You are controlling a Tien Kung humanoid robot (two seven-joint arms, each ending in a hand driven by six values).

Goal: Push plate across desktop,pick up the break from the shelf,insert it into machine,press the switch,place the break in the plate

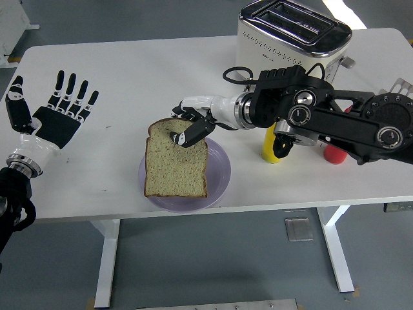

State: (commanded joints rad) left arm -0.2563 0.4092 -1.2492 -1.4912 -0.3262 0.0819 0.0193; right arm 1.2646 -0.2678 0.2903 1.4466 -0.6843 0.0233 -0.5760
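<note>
A slice of brown bread (175, 165) hangs tilted over the lilac plate (219, 166), its lower edge at or just above the plate's near rim. My right hand (188, 126) is shut on the slice's top edge, thumb in front, fingers behind. The right arm reaches in from the right across the table's middle. A white and chrome toaster (293, 32) stands at the back right with its slots showing nothing inside. My left hand (59, 113) is held open above the table's left, palm up, fingers spread.
A yellow squeeze bottle (271, 144) and a red one (335, 154) stand right of the plate, mostly hidden behind my right forearm. A black cord (240, 74) loops in front of the toaster. A wire rack corner (401, 86) shows at the right edge.
</note>
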